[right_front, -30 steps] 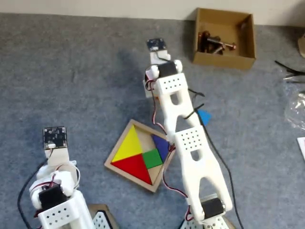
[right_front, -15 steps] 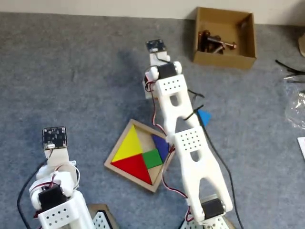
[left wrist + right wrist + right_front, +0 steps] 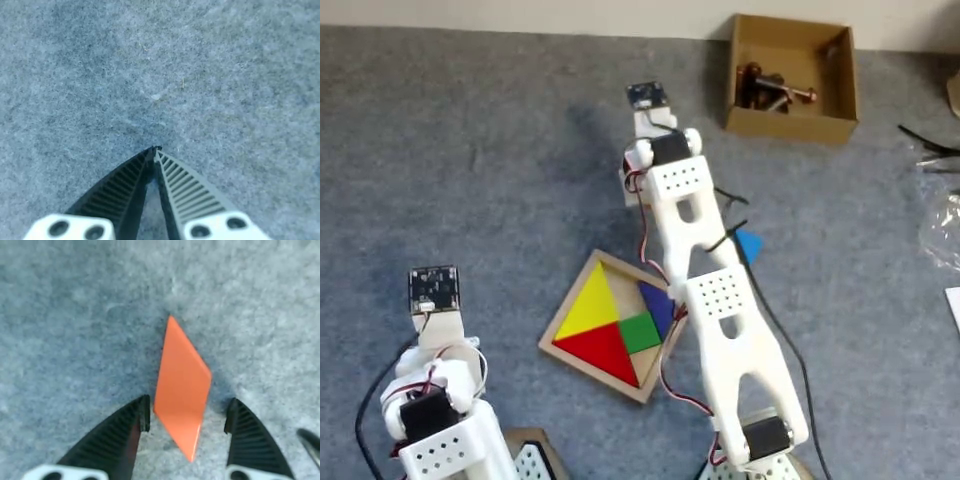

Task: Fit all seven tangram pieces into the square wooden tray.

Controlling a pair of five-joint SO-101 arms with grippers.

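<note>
The square wooden tray (image 3: 564, 322) lies on the grey carpet near the front middle, holding a yellow triangle (image 3: 590, 303), a red triangle (image 3: 602, 350), a green square (image 3: 639, 332) and a dark blue piece (image 3: 659, 305). A light blue piece (image 3: 749, 244) peeks out beside the right arm. An orange parallelogram (image 3: 182, 387) lies flat on the carpet, and my right gripper (image 3: 186, 412) stands open around its near end, one finger on each side. My left gripper (image 3: 155, 149) is shut with nothing in it, over bare carpet at the front left.
A cardboard box (image 3: 790, 80) with small parts stands at the back right. Black cables (image 3: 925, 150) and a clear bag (image 3: 942, 232) lie at the right edge. The right arm (image 3: 705, 280) stretches over the tray's right corner.
</note>
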